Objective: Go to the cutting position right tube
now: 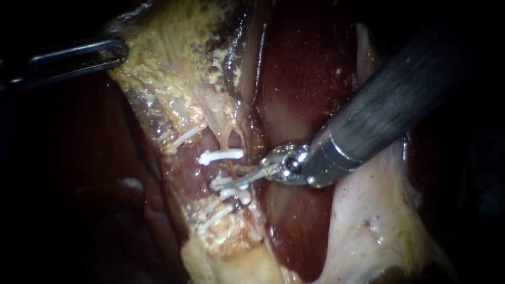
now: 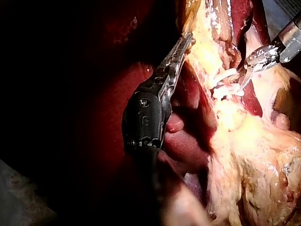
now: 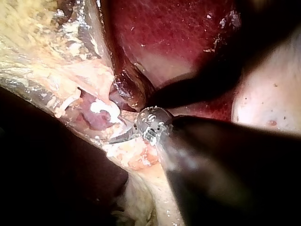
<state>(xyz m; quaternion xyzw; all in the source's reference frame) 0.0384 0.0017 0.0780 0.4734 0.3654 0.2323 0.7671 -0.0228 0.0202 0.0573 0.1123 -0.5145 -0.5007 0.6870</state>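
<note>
My right instrument (image 1: 234, 176) comes in from the upper right. Its two thin blades stand slightly open around the right tube (image 1: 227, 169), in the gap between an upper white clip (image 1: 221, 155) and a lower white clip (image 1: 231, 185). In the left wrist view the same blades (image 2: 243, 77) show a gap beside the clips (image 2: 225, 82). In the right wrist view one curved blade (image 3: 117, 137) reaches under a clip (image 3: 104, 109). My left instrument (image 1: 117, 52) is at the upper left, its jaws shut on the yellowish tissue (image 1: 168, 47), holding it taut; they also show in the left wrist view (image 2: 184, 42).
More white clips (image 1: 213, 218) lie on the pinkish tube to the left (image 1: 197, 173). Dark red liver (image 1: 300, 79) lies behind the right instrument's shaft. A pale tissue sheet (image 1: 368, 221) spreads under it at the lower right.
</note>
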